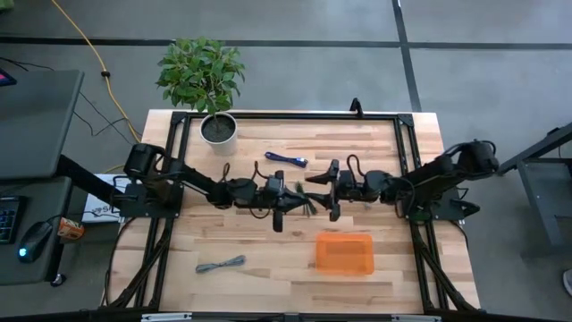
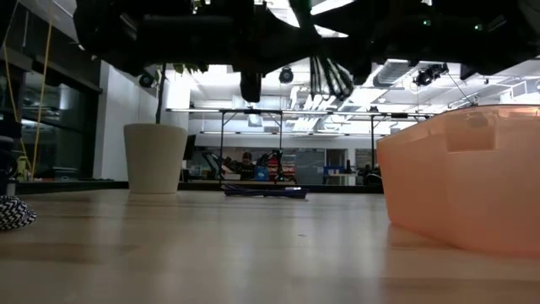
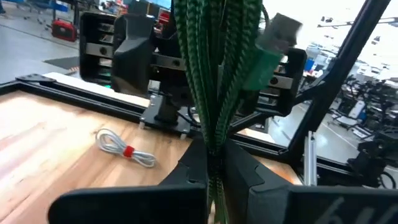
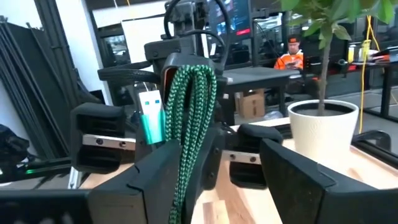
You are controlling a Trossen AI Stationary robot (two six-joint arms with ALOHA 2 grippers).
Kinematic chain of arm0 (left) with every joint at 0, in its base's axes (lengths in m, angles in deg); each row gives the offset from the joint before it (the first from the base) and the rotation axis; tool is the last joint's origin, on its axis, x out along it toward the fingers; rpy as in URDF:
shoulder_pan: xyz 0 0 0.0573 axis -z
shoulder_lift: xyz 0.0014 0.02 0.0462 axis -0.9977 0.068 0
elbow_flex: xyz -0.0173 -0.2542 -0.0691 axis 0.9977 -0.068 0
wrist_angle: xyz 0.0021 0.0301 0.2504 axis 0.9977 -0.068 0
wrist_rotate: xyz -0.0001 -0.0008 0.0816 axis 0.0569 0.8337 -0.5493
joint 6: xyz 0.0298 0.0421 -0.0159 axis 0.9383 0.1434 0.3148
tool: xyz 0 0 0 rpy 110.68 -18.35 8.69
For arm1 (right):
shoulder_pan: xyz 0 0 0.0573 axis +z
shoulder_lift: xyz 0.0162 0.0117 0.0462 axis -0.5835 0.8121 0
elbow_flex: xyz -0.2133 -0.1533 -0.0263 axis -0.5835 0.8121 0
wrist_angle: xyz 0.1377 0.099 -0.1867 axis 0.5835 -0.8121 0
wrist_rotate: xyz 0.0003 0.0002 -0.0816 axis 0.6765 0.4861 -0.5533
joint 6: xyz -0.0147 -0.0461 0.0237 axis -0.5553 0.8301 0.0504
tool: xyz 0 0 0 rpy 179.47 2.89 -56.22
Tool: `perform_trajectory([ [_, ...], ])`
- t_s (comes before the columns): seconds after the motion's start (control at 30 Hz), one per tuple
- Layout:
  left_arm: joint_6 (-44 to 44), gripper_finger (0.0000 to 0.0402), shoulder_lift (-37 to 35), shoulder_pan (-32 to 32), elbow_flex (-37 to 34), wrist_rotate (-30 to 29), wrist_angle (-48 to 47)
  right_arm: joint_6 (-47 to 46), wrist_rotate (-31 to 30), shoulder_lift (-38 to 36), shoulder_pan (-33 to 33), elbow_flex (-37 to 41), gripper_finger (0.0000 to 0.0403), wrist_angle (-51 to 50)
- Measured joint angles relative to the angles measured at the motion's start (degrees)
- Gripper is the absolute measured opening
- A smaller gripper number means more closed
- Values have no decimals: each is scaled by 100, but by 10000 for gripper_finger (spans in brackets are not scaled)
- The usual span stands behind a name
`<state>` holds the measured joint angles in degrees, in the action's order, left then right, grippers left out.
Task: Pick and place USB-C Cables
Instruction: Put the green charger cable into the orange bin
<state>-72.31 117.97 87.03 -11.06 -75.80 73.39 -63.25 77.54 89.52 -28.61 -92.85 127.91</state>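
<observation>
Wooden table (image 1: 268,241), green cable (image 3: 214,74) hanging vertically, pinched in left gripper (image 3: 214,168)

Both arms reach inward above mid-counter; left pincer (image 1: 279,199) clamped on a green cable (image 1: 302,200), right pincer (image 1: 332,190) spread apart facing it.

Grey floor (image 1: 295,22), bright ceiling lights (image 2: 405,69).

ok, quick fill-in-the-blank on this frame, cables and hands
1. The left hand is ___ on the green cable.
2. The grey cable lies on the ___ arm's side.
3. The blue cable lies nearest the ___ pot.
Answers: shut; left; white.
</observation>
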Motion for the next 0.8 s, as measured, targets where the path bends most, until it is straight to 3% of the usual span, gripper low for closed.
perform_trajectory([
  [0.23, 36, 0, 7, 46, 4, -2, -7, 43, 106, 116, 0, -92, 217, -9],
  [0.43, 72, 0, -106, 30, 1, -21, -364, 233, 117, -215, 2, -92, 217, -242],
  [0.63, 338, 0, -596, 23, 2, -50, -1241, -26, 257, -731, 2, -95, 217, -1719],
  [0.8, 334, 0, -645, 42, 2, -43, -1536, -377, 603, -698, 5, -114, 217, -1809],
])
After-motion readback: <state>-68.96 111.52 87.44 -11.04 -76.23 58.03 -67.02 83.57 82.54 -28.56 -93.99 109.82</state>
